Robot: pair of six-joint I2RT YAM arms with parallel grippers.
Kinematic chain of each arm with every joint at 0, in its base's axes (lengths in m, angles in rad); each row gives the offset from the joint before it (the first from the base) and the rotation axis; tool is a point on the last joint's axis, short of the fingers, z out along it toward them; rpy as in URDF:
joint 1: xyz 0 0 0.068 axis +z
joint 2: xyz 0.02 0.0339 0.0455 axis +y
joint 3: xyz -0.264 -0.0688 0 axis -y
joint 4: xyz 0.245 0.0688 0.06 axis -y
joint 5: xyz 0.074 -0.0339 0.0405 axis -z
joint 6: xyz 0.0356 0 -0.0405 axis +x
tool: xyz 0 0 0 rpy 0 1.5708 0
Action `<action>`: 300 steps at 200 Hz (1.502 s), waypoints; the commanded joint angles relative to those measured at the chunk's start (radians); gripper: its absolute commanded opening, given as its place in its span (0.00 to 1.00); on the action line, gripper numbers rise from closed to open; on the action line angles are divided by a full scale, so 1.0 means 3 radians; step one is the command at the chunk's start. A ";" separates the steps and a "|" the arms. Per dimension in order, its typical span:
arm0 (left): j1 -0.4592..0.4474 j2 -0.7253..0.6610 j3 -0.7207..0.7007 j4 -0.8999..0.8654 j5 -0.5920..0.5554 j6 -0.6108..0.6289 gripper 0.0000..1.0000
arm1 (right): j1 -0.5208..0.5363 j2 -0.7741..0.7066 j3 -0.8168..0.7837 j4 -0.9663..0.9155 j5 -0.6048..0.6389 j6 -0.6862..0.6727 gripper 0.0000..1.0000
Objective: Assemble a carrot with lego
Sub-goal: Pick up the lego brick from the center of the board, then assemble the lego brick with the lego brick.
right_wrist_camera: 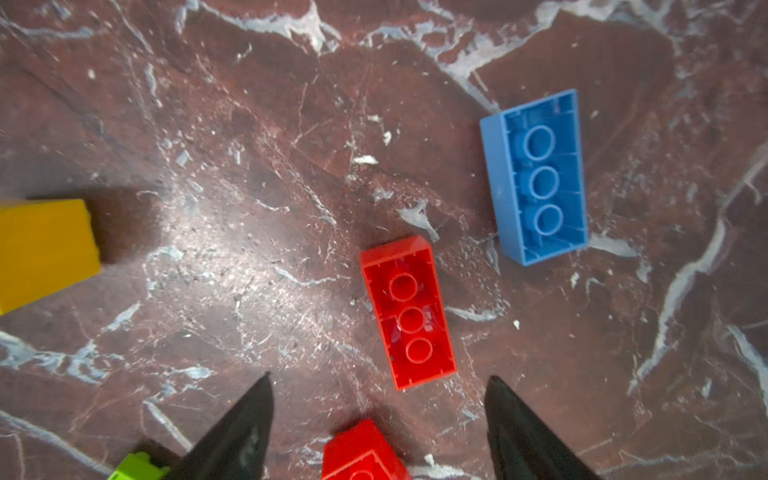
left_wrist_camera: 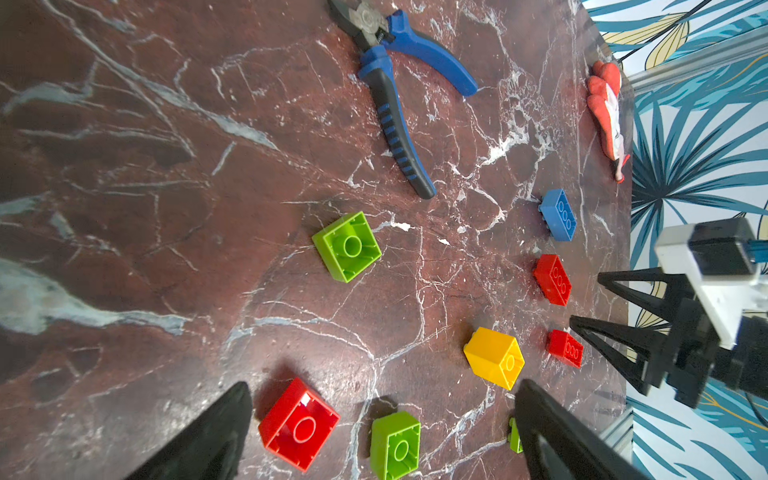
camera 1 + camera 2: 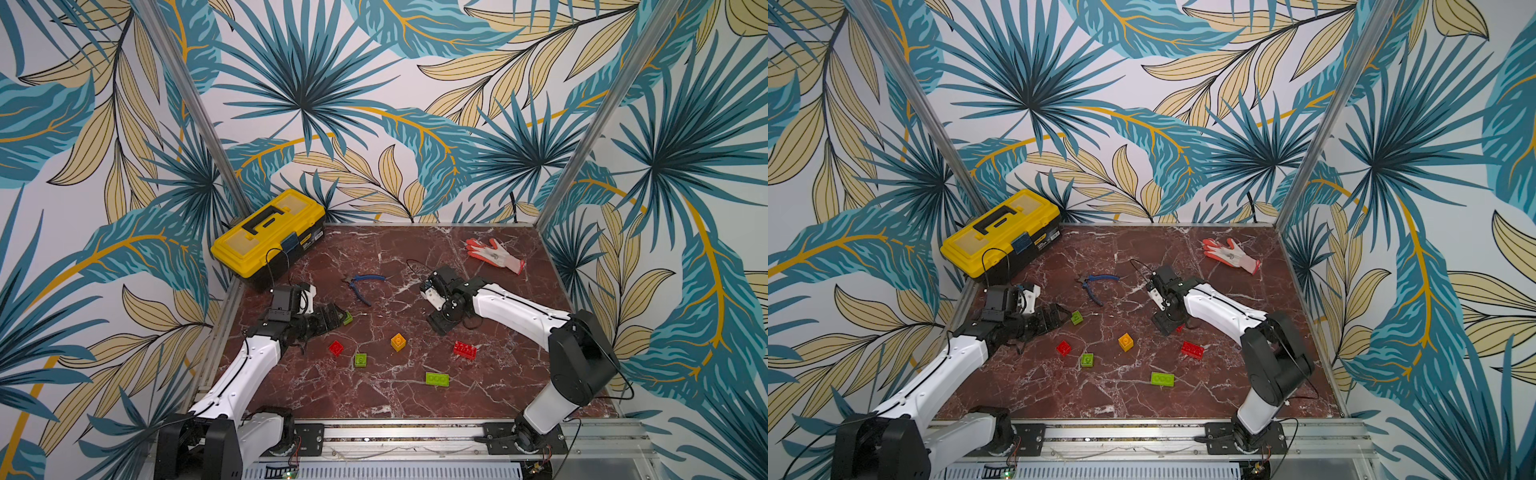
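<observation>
Glossy moulded lego bricks lie loose and single on the red-brown, white-veined marble bench (image 3: 374, 399), none pressed onto another. Taking the far wall as 12 o'clock, a blocky yellow brick (image 3: 398, 342) sits near the centre. At its 8 o'clock are a red square brick (image 3: 336, 347) and a lime square brick (image 3: 360, 360), both hollow side up with a round tube showing. A lime long brick (image 3: 436, 379) lies at its 5 o'clock and an upturned red long brick (image 3: 464, 349) at its 3 o'clock. A second lime square brick (image 3: 347, 318) lies at 10 o'clock, near the tips of the left pincer (image 2: 384, 383), whose tapered black jaws stand wide, holding nothing. The right pincer (image 1: 379, 377) points down, jaws parted and empty. Just ahead of it in the right wrist view lie a second red long brick (image 1: 409, 311) and a blue long brick (image 1: 536, 178), both upturned, three ring tubes in each. A boxy yellow toolbox (image 3: 268, 232) fills the 10 o'clock corner, an orange-coated knit glove (image 3: 494, 254) lies at 1 o'clock, and blue-gripped pliers (image 3: 363, 284) lie at 11 o'clock
</observation>
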 commanded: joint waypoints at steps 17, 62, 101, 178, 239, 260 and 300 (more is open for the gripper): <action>-0.0018 0.0045 0.0051 0.0107 0.0070 0.0044 0.99 | -0.0071 0.0167 -0.0024 0.0181 -0.0041 -0.0046 0.76; -0.0018 0.0101 0.0054 0.0143 0.0087 0.0044 0.99 | -0.0157 0.0304 -0.0040 0.0279 -0.0010 -0.0045 0.74; -0.0018 0.0092 0.0048 0.0157 0.0078 0.0044 0.99 | -0.0211 0.0450 0.0012 0.0249 -0.0109 -0.0025 0.60; -0.0020 0.0097 -0.0011 0.0235 0.0112 0.0025 0.99 | -0.0168 0.0272 0.0279 -0.0240 -0.0464 0.0240 0.28; -0.0179 0.0070 -0.0271 0.0513 0.0352 -0.0053 0.99 | 0.0465 0.0177 0.0844 -0.0911 -0.0593 0.1033 0.28; -0.0337 0.0076 -0.0334 0.0680 0.0466 -0.0067 0.99 | 0.0662 0.0271 0.0963 -0.0941 -0.0595 0.1255 0.28; -0.0456 0.0070 -0.0427 0.0731 0.0459 -0.0044 0.99 | 0.0976 0.0489 0.1109 -0.0863 -0.0502 0.1508 0.27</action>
